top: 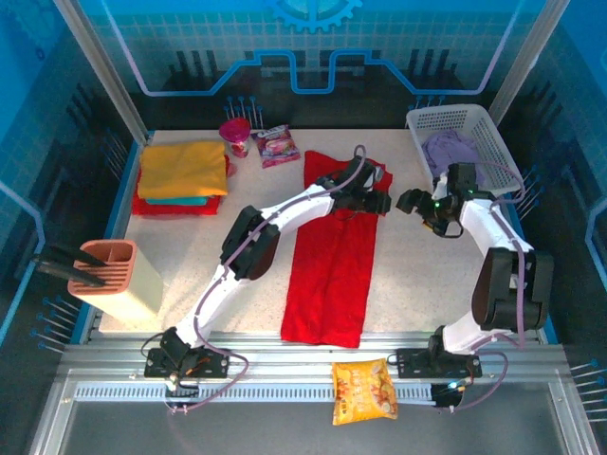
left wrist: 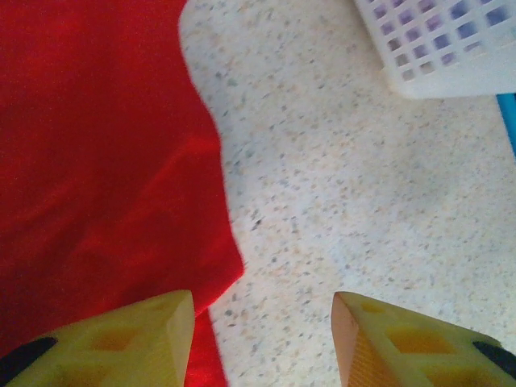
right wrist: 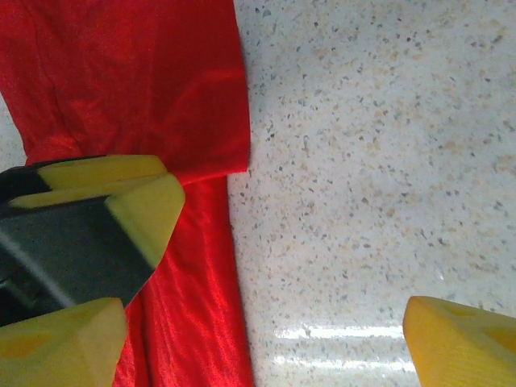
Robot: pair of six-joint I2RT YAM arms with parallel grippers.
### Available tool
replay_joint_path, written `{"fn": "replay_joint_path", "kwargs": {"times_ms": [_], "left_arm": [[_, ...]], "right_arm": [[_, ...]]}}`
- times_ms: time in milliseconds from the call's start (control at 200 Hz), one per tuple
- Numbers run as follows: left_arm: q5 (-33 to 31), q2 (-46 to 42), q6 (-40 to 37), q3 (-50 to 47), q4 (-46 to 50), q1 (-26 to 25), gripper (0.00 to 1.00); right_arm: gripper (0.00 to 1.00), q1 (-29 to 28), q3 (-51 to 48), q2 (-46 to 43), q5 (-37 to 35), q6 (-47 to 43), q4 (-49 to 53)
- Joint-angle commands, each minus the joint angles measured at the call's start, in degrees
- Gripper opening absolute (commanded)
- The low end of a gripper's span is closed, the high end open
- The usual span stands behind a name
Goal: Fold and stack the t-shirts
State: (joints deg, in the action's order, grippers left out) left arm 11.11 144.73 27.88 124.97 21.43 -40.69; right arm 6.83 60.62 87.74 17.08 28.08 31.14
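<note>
A bright red t-shirt (top: 332, 275) lies as a long narrow strip down the middle of the table. My left gripper (top: 383, 202) hovers at its far right corner, part open. In the left wrist view the left gripper (left wrist: 262, 339) has bare table between its fingers and one fingertip (left wrist: 153, 334) sits over the red cloth's (left wrist: 97, 161) edge. My right gripper (top: 410, 201) is just to the right of it, open wide over bare table (right wrist: 258, 343), apart from the red shirt (right wrist: 145, 81). A mustard yellow shirt (top: 180, 166) tops a folded stack over a teal one (top: 185, 200). A lilac shirt (top: 448, 150) lies in the basket.
The white lattice basket (top: 493, 133) stands back right, with its corner (left wrist: 451, 48) close to the left gripper. A pink cup (top: 235, 136) and a snack packet (top: 277, 145) are at the back. An orange holder (top: 114, 275) stands left. A snack bag (top: 363, 391) lies on the front rail.
</note>
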Motion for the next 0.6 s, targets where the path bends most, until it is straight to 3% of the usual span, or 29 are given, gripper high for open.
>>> {"fn": "replay_joint_path", "kwargs": {"times_ms": [0,95,230,395,595], "left_arm": [[-1.42,-9.00,-1.52,-8.43,1.91,1.51,0.50],[-1.31,-16.54,-1.68,-16.50,1.19,2.39,0.54],[-2.31,-26.47,-1.76,-26.50,3.67,3.08,0.59],[-2.95,-37.14,0.97,-39.19,5.47,5.34,0.60],[-2.90,-47.60,3.56,-54.82,7.00,7.94,0.60]], "right_arm": [[0.93,0.74,-1.92,-4.55,0.43,-0.56,4.35],[1.00,-1.02,-4.67,-8.70,1.78,-0.53,5.87],[1.00,-7.59,-6.00,-13.18,-2.92,-1.56,11.31],[1.00,-12.25,-11.37,-16.33,2.86,1.07,10.69],[0.85,-17.56,-18.53,-16.89,3.99,2.37,8.33]]}}
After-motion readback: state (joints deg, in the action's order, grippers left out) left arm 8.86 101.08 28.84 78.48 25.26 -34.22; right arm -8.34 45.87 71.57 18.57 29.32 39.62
